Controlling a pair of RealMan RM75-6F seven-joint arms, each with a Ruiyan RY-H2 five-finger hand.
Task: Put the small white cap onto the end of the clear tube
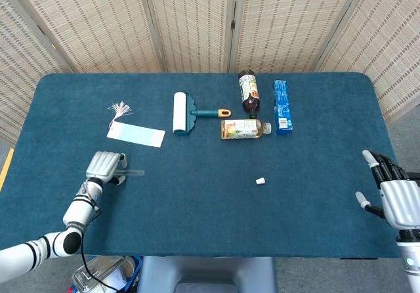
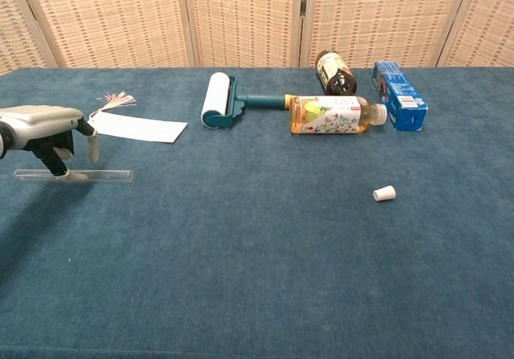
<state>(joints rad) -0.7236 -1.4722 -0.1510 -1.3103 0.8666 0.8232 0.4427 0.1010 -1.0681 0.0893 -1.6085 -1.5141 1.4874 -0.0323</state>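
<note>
The clear tube (image 2: 104, 176) lies flat on the blue cloth at the left, its free end (image 1: 136, 172) pointing right. My left hand (image 2: 44, 130) hovers low over its left part. The thumb reaches down to the tube while the fingers hang apart behind; the tube still rests on the table. From the head view the left hand (image 1: 105, 166) covers most of the tube. The small white cap (image 2: 385, 193) lies on its side right of centre (image 1: 260, 181), far from both hands. My right hand (image 1: 394, 198) is at the table's right edge, fingers spread, holding nothing.
Along the back lie a lint roller (image 1: 180, 113), a juice bottle (image 1: 244, 128), a dark bottle (image 1: 248, 90) and a blue box (image 1: 282, 106). A pale paper tag with a tassel (image 1: 136, 134) lies just behind the left hand.
</note>
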